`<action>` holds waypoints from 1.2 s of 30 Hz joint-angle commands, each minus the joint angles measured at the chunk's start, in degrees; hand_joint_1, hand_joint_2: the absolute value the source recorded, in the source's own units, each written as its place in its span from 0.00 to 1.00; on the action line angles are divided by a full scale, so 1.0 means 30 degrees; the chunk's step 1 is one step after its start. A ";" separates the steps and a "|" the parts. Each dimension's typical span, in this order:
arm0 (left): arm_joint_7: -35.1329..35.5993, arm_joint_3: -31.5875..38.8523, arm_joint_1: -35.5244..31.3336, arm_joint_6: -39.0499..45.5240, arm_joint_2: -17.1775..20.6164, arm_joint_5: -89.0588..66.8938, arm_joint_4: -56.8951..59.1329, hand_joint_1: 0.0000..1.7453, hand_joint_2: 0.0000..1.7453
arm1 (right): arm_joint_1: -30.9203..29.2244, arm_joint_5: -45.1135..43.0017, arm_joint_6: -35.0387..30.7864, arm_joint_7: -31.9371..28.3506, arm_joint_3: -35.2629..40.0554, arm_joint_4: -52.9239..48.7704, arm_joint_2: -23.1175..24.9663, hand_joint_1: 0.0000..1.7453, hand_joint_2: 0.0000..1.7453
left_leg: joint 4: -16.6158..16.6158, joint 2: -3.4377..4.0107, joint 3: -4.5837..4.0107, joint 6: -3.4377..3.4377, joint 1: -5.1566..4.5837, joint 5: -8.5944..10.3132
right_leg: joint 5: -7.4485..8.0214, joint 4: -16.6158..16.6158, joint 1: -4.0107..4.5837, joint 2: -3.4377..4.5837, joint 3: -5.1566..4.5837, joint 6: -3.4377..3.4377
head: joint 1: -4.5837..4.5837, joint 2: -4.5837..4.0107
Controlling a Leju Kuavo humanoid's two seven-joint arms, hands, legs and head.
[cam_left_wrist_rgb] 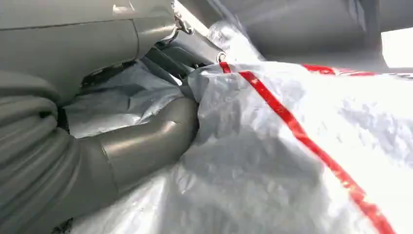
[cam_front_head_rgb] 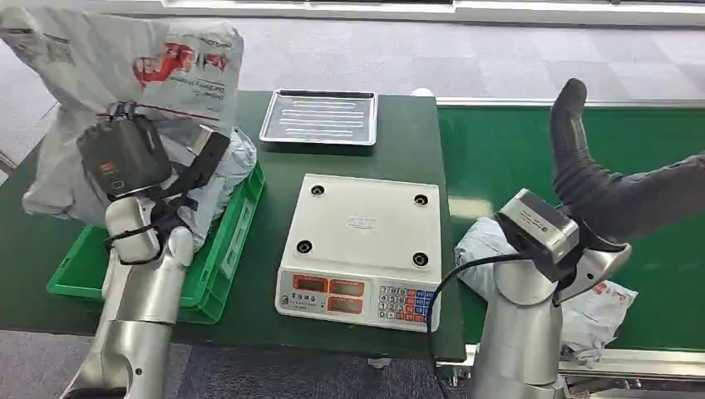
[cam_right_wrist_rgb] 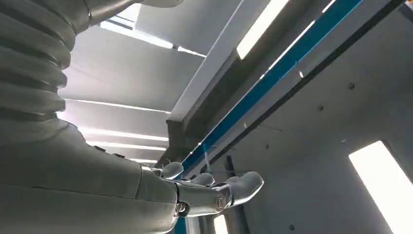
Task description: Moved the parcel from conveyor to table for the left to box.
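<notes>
Green covers both the bench (cam_front_head_rgb: 274, 241) and the conveyor (cam_front_head_rgb: 532, 150) butted against its right edge, with grey floor tiles beyond.

Left hand (cam_front_head_rgb: 195, 170) grips a big white bag (cam_front_head_rgb: 125, 66) with red print, raised above the green crate (cam_front_head_rgb: 220, 258) at the bench's left edge; in the left wrist view the thumb (cam_left_wrist_rgb: 146, 141) presses into the crumpled plastic beside a red stripe (cam_left_wrist_rgb: 302, 136). That bag hangs over the crate and hides most of its inside.

Right hand (cam_front_head_rgb: 574, 125) is lifted above the conveyor, holding nothing; in the right wrist view its fingers (cam_right_wrist_rgb: 243, 185) are slightly curled and apart against the ceiling lights. Below and just behind the right wrist, the parcel (cam_front_head_rgb: 599, 307), a white crumpled bag, lies on the conveyor near its front rail, close to the bench's right edge.

Between the two arms a scale (cam_front_head_rgb: 362, 249) sits at the bench front, its keypad close to the near edge. A steel tray (cam_front_head_rgb: 320, 116) lies behind it toward the far edge. Bare green strips run between scale and crate, and between scale and tray.
</notes>
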 commanded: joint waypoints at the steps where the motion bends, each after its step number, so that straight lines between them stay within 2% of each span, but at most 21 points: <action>1: 0.1750 -0.4474 -0.1922 0.0148 0.1392 -0.1302 1.0250 0.00 0.00 | -0.0369 -0.0073 -0.0015 -0.0214 -0.0037 0.0898 0.0073 0.00 1.00 | -0.0056 -0.0015 0.0073 0.0014 -0.0007 0.0006 | 0.0002 -0.0055 -0.0004 -0.0017 0.0081 -0.0002 | 0.0007 0.0000; 9: 0.1906 -0.4848 -0.2427 -0.0091 0.1258 -0.1302 1.0760 0.00 0.00 | -0.0171 -0.0049 -0.0015 -0.0215 -0.0028 0.0537 0.0073 0.00 1.00 | -0.0008 0.0005 -0.0001 0.0008 0.0002 -0.0013 | 0.0000 -0.0009 0.0005 0.0002 0.0004 -0.0004 | 0.0007 0.0000; 32: 0.2126 -0.4708 -0.2405 0.0228 0.1177 -0.1302 1.0613 0.00 0.00 | 0.0031 -0.0385 -0.0015 -0.0244 -0.0091 0.0744 0.0073 0.00 1.00 | -0.0029 0.0011 0.0020 0.0010 0.0007 -0.0009 | 0.0005 -0.0031 0.0014 0.0013 0.0024 -0.0006 | 0.0007 0.0000; 33: 0.1911 -0.4163 -0.2178 0.0984 0.1079 -0.1173 0.9832 0.00 0.00 | 0.0106 -0.0393 -0.0015 0.0056 -0.0108 0.0886 0.0073 0.00 1.00 | -0.0027 0.0014 0.0016 0.0009 0.0009 -0.0009 | 0.0007 -0.0032 0.0016 0.0016 0.0021 -0.0005 | 0.0007 0.0000; 34: 0.0837 -0.3096 -0.0972 0.0984 0.0977 -0.0056 0.5990 0.00 0.00 | 0.0177 -0.0158 -0.0015 0.0641 -0.0241 0.1025 0.0073 0.00 1.00 | -0.0039 0.0011 0.0029 0.0011 0.0006 -0.0006 | 0.0008 -0.0042 0.0013 0.0012 0.0033 -0.0006 | 0.0007 0.0000; 35: -0.1459 -0.1481 0.0488 0.0984 0.0542 0.1566 0.1652 0.00 0.00 | 0.0240 0.0051 -0.0015 0.1439 -0.0442 0.1212 0.0073 0.00 1.00 | -0.0079 0.0009 0.0061 0.0016 0.0012 0.0006 | 0.0022 -0.0089 0.0022 0.0007 0.0070 -0.0010 | 0.0007 0.0000; 36: -0.4866 0.1324 0.1344 0.0984 -0.0873 0.3949 -0.1777 0.00 0.00 | 0.0277 0.0124 -0.0015 0.2089 -0.0695 0.1714 0.0073 0.00 1.00 | -0.0018 0.0021 -0.0008 0.0013 0.0014 -0.0013 | 0.0010 -0.0034 0.0021 0.0023 -0.0001 -0.0001 | 0.0007 0.0000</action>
